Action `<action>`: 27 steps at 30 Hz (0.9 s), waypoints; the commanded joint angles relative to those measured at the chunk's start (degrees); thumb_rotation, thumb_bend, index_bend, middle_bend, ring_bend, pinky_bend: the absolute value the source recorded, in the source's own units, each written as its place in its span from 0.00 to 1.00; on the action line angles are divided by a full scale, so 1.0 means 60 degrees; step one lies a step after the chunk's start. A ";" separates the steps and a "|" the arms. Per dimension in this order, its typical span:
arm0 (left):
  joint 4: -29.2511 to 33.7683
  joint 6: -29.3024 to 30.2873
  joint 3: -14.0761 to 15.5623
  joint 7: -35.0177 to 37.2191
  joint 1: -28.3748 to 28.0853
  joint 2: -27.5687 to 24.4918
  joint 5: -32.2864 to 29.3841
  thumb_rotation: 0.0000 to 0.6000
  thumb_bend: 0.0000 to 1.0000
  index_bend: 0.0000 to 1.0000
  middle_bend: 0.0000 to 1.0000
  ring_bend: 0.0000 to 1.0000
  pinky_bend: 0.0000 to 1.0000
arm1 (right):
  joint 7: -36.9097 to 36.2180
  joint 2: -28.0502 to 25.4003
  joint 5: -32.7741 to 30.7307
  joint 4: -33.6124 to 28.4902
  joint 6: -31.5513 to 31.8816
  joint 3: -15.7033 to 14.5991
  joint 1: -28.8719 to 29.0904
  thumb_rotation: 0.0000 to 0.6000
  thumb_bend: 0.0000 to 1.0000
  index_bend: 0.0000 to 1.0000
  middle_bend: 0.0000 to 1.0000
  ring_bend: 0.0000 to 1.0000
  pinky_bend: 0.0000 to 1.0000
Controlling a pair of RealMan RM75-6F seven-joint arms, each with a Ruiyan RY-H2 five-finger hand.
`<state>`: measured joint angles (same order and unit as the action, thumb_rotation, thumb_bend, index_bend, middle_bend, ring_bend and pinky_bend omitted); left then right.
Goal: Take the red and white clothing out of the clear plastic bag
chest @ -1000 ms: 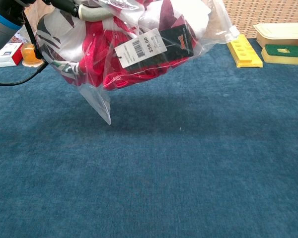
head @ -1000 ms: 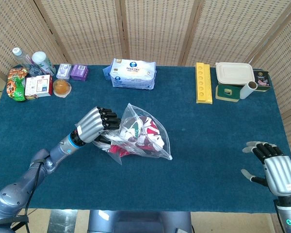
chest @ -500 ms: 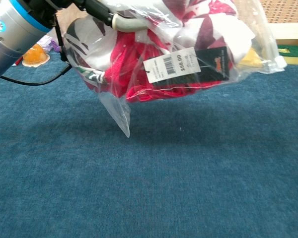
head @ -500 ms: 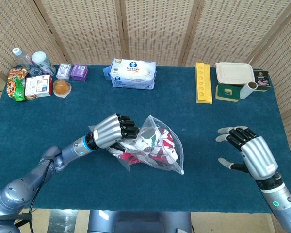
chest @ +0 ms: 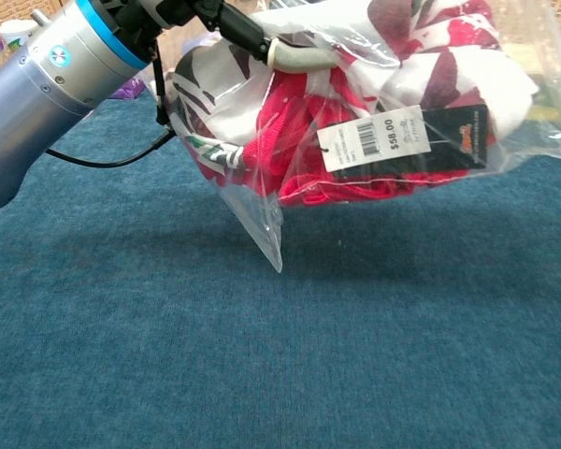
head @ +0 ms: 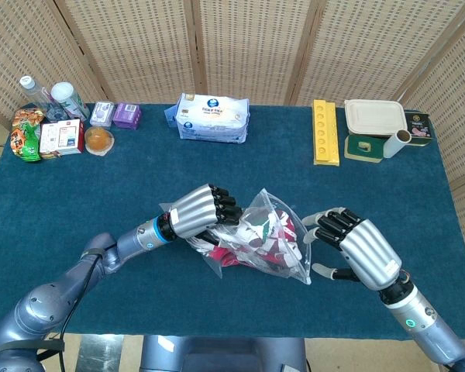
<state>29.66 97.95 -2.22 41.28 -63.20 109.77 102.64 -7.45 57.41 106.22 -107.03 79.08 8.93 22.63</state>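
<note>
Both hands have converged: left hand (head: pixel 195 214) grips the clear plastic bag (head: pixel 267 242) aloft; right hand (head: pixel 358 246), fingers spread, now reaches its open end.

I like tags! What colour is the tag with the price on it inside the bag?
The price tag is white with black print, clearest in the chest view.

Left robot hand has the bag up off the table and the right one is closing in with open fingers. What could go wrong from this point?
1. The left robot hand holds the plastic bag at one end only, so the clothing may slump and the slick film could slip.
2. The right robot hand, fingers spread beside the bag, may pinch film instead of finding the opening.
3. The price tag could snag as the clothing comes out.
</note>
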 commanded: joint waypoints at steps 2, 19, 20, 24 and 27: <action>-0.0086 -0.0007 0.0000 0.0023 -0.0070 0.0068 -0.0004 1.00 0.21 0.83 0.75 0.75 0.84 | 0.0083 0.0037 -0.0237 -0.0135 -0.0184 0.0137 0.0213 1.00 0.09 0.45 0.34 0.33 0.31; -0.0296 -0.0372 -0.0038 0.0012 -0.0382 0.0407 -0.0181 1.00 0.21 0.83 0.75 0.75 0.84 | 0.0094 0.0229 -0.1026 -0.0188 -0.0939 0.0265 0.0927 1.00 0.13 0.40 0.29 0.29 0.28; -0.0309 -0.0396 -0.0045 0.0014 -0.0399 0.0427 -0.0196 1.00 0.21 0.83 0.74 0.75 0.84 | 0.0091 0.0254 -0.1054 -0.0174 -0.0959 0.0272 0.0959 1.00 0.14 0.39 0.28 0.29 0.28; -0.0409 -0.0492 -0.0066 -0.0039 -0.0473 0.0514 -0.0239 1.00 0.21 0.83 0.75 0.75 0.84 | 0.0033 0.0339 -0.1220 -0.0146 -0.1141 0.0268 0.1097 1.00 0.15 0.39 0.28 0.29 0.28; -0.0490 -0.0529 -0.0116 -0.0018 -0.0545 0.0609 -0.0300 1.00 0.21 0.83 0.75 0.75 0.84 | 0.0055 0.0434 -0.1391 -0.0126 -0.1306 0.0290 0.1228 1.00 0.15 0.38 0.28 0.29 0.27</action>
<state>26.80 94.85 -2.83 41.13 -66.38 113.33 100.93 -7.20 59.77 98.16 -107.87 71.57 10.60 29.71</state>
